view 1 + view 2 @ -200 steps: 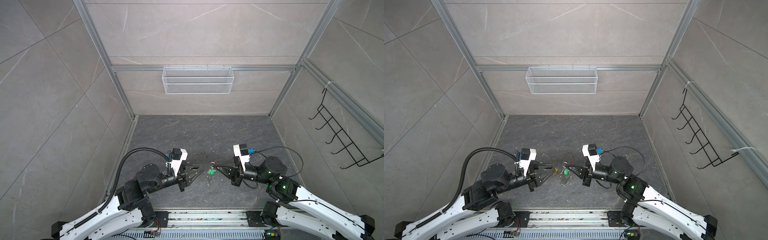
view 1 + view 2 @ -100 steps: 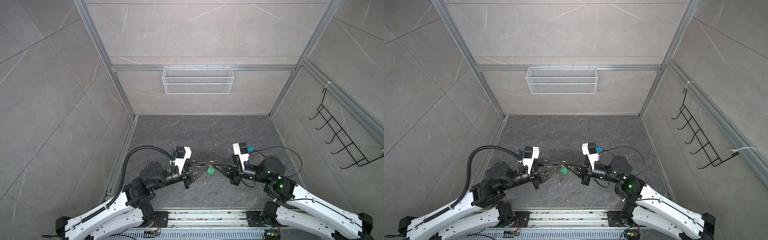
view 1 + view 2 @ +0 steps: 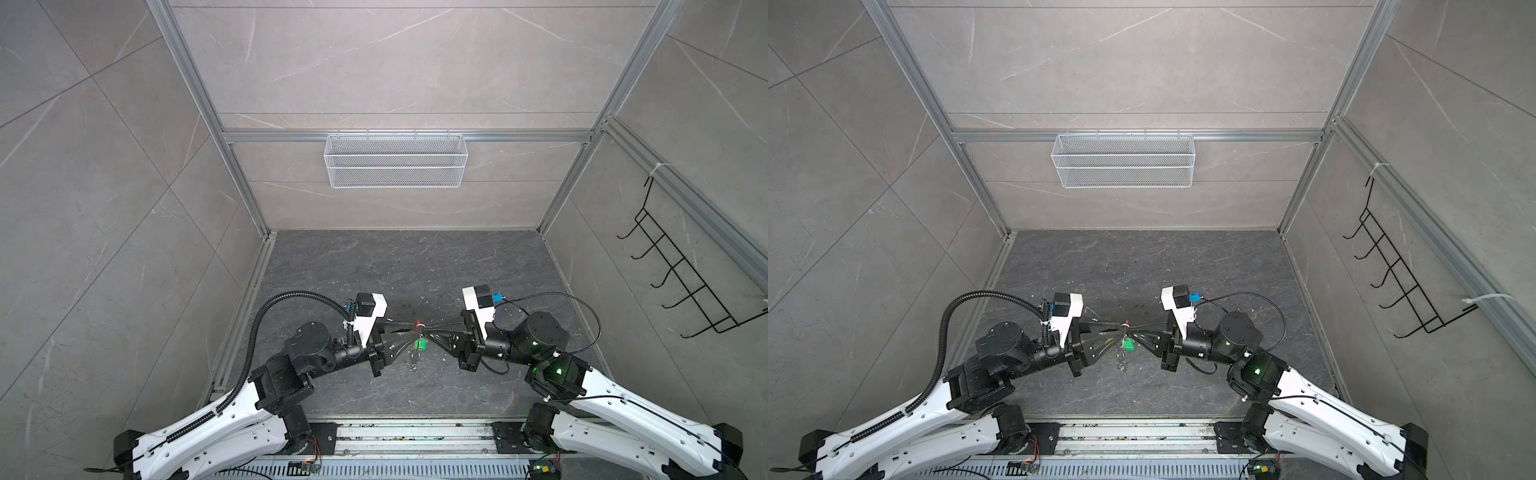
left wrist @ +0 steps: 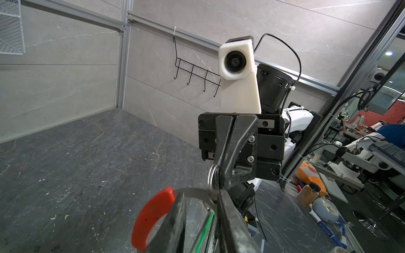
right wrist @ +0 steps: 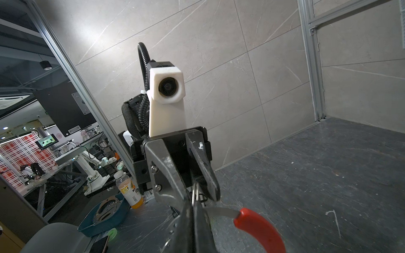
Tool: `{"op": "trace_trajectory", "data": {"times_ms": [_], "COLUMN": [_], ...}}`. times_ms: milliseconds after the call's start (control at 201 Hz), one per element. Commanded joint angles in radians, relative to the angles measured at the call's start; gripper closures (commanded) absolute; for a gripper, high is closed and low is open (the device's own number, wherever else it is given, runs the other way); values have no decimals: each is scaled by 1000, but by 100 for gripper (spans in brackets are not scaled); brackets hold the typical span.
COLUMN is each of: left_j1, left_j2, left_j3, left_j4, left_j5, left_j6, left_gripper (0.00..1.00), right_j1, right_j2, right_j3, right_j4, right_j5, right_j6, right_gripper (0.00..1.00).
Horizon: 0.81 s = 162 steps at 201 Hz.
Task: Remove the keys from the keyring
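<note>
White wire mesh forms the long basket (image 3: 395,160) hung on the back wall (image 3: 374,62). Over the dark veined stone floor (image 3: 395,270) the left arm (image 3: 307,353) reaches high and inward, the left gripper (image 5: 200,193) level, its jaws a little apart either side of a small silver ring (image 4: 210,183); whether they clamp anything I cannot tell. Between the arms, off the floor, sits the keyring (image 4: 192,192), a thin grey hoop with a curved red sleeve (image 4: 151,219), a green-tagged key (image 3: 420,344) dangling beneath. The right gripper (image 4: 219,181), mirrored, presses its jaws together on the hoop.
</note>
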Motion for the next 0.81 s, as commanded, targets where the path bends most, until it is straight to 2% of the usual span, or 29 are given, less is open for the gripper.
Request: {"op": "trace_trajectory", "data": {"times_ms": [0,100,294,438,558,707,802], "left_j1": [-2,-2,-2,-2,-1,-2,-1], "left_j2": [-5,-6,-1,-2,-7,40,78], "left_j3": [29,30,33,45,91,213,270], "left_j4": [59,61,65,56,-30,-264,-363], "left_j5": [15,24,37,43,21,-57,-66], "left_j6": [25,25,17,3,-13,-44,-68], "left_gripper": [73,76,87,100,100,100,100], "right_j1": [6,6,5,6,5,5,5], "right_j2": [4,7,10,12,-6,-60,-94], "right_j3": [-5,-8,-21,-24,-23,-7,-5], "right_j4": [52,54,71,75,43,-91,-170], "right_j5": [-21,-22,-13,-7,21,83,130], "right_j6": [19,23,32,37,28,-28,-60], "right_gripper": [100,100,100,100,100,74,65]}}
